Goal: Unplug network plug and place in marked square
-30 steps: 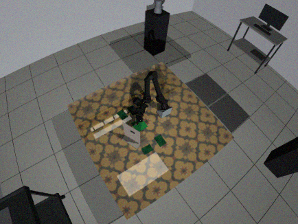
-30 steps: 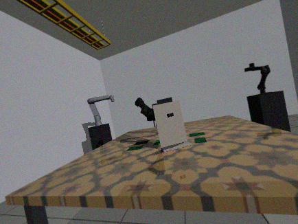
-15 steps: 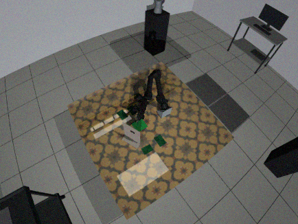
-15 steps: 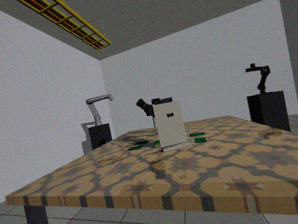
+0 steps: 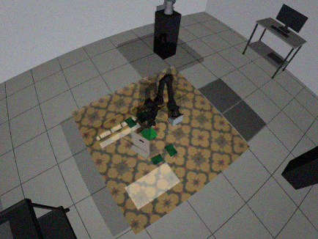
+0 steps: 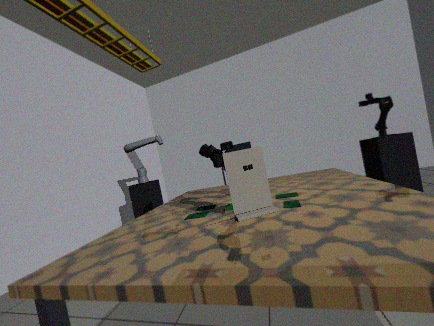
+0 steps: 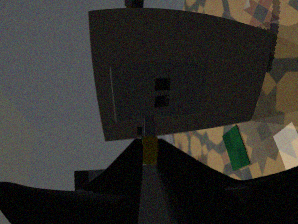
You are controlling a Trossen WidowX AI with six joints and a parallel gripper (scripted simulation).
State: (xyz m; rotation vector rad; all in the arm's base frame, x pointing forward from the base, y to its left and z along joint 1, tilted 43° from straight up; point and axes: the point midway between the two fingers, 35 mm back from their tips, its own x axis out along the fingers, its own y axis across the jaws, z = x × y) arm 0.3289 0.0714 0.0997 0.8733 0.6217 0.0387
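The upright pale panel (image 5: 144,147) (image 6: 250,192) (image 7: 220,60) stands on the patterned table. Two dark socket openings (image 6: 247,167) (image 7: 162,92) show in it. My gripper (image 7: 148,145) is shut on the plug (image 7: 150,151), whose yellow body shows between the fingertips. The plug's grey front end points toward the panel, and both openings show dark beyond it, so it looks out of the socket. The fingers are hidden behind the panel in the exterior view. A bright green square (image 5: 149,133) lies on the table on the gripper's side of the panel, partly hidden by it.
Darker green patches (image 5: 171,149) (image 5: 157,158) (image 6: 292,204) lie beside the panel, with another (image 5: 130,122) on its other side. Pale strips (image 5: 119,135) lie beyond that side. A pale rectangle (image 5: 153,185) lies farther off. A grey block (image 5: 176,119) is at the arm's foot.
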